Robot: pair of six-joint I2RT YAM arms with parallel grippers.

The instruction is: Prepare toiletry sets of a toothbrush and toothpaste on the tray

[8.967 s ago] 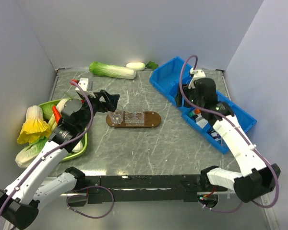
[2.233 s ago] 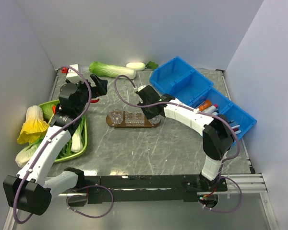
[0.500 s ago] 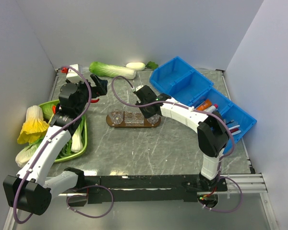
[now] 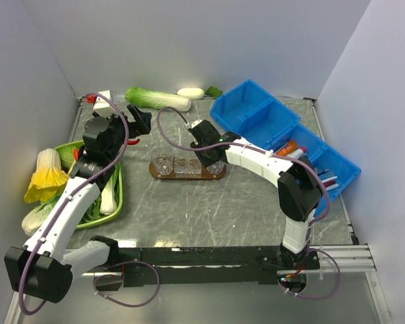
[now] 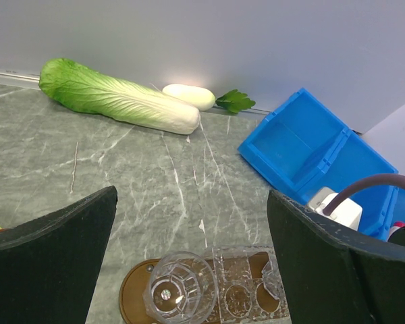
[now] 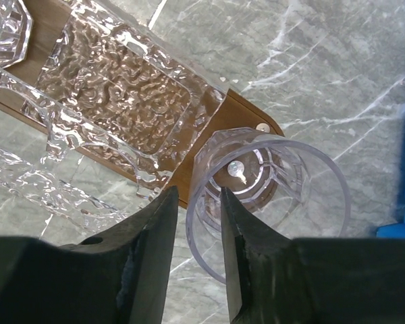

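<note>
Left gripper is held wide open and empty, hovering left of the tray. Right gripper is seen part-open astride the wall of a clear cup, which is stood on the tray's right end (wall apparently not pinched). A straight upward withdrawal is advised, so the cup is not tipped. Toothpaste is left in the blue bins; so, apparently, are toothbrushes. Against the earliest frame, this cup is newly added and the right arm is brought across from the bins.

The grey marbled table carries a dark-brown wooden tray centrally, a green curved-rim dish left and blue plastic bins right. By its far edge lie a long leafy cabbage and, seemingly, a white radish.
</note>
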